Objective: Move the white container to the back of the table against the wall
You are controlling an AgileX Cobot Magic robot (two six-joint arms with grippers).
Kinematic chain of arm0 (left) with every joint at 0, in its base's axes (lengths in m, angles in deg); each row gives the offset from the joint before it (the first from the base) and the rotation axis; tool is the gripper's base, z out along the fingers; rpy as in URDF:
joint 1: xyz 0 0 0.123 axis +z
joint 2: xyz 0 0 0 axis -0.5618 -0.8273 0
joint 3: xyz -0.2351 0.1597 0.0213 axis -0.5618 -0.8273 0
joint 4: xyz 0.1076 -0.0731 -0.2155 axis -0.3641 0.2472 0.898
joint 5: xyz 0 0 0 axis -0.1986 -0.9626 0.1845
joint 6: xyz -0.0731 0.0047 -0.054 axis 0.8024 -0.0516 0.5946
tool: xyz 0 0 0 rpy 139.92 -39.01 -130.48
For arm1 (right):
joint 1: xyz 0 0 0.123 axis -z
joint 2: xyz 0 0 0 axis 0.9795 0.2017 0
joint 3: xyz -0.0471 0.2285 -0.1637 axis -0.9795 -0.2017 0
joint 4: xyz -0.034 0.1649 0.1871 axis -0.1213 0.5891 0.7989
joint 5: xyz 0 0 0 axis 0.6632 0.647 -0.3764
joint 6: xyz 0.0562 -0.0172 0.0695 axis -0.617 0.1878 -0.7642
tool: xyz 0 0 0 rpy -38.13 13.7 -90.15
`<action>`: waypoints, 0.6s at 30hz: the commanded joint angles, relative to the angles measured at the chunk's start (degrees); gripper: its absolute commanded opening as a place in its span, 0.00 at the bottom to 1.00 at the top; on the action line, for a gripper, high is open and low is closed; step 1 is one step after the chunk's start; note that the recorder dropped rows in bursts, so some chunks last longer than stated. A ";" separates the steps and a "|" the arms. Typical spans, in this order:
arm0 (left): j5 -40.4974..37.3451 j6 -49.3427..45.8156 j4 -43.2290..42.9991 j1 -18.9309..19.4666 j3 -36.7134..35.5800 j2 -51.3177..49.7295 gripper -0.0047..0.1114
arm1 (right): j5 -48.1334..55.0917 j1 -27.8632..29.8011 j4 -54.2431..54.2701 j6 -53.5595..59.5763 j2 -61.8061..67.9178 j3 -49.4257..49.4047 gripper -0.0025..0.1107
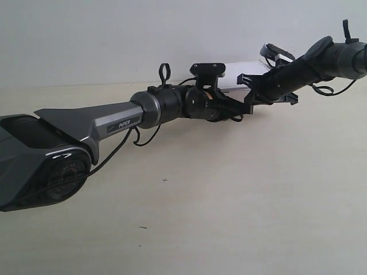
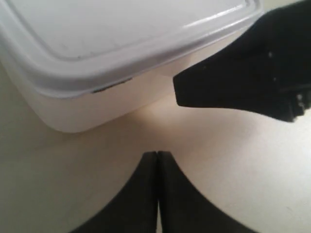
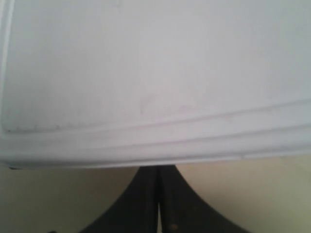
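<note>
Across the table [image 1: 229, 206], both grippers are pinched shut, holding nothing. The left gripper [image 2: 157, 155] sits just short of the white container [image 2: 116, 43], and the right gripper [image 3: 158, 168] is right up at its lid rim. The container's far right, near the wall [image 1: 114, 34].

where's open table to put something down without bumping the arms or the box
The front of the table, nearer than the arm at the exterior view's left, is bare. Also bare: the strip along the wall beside the white container. Crowded around the container, where the arm at the exterior view's right also reaches.
</note>
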 commanded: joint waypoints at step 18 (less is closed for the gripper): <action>-1.34 -0.63 -0.32 0.32 0.51 0.08 0.04 | -7.07 -1.22 4.30 -7.13 1.85 2.15 0.02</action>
